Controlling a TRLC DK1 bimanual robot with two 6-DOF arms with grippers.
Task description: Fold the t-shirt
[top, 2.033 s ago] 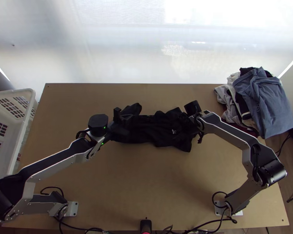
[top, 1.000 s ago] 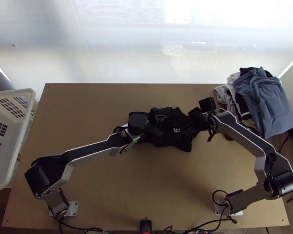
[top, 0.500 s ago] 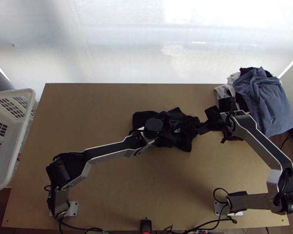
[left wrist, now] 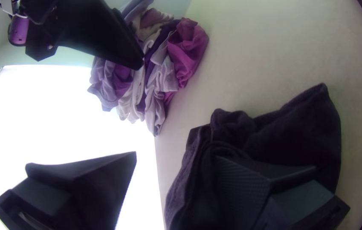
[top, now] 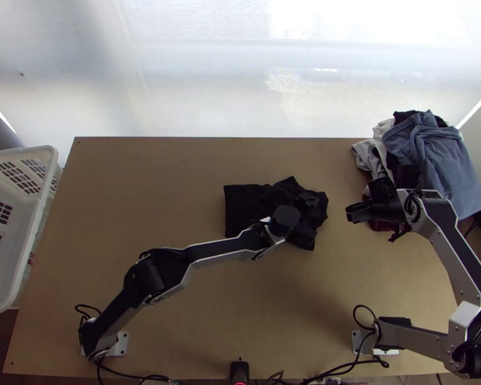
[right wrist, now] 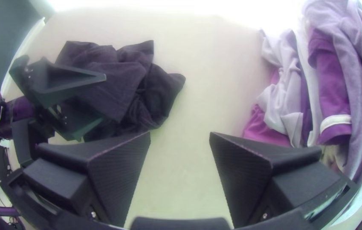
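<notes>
The black t-shirt lies as a small crumpled, partly folded bundle near the middle of the table. Over its right part is my left gripper; in the left wrist view this left gripper stands open, one finger against the dark cloth. To the right of the shirt, apart from it, my right gripper is beside the clothes pile. The right wrist view shows the right gripper open with nothing between its fingers, and the shirt beyond, partly behind the left gripper.
A pile of clothes, blue-grey on top, lies at the table's back right corner, close to my right arm. A white basket stands off the left edge. Bare tabletop lies left of the shirt.
The left gripper has moved right over the shirt, whose left part has been laid toward the middle. My right gripper has let go of the shirt's right side and moved off to the right.
</notes>
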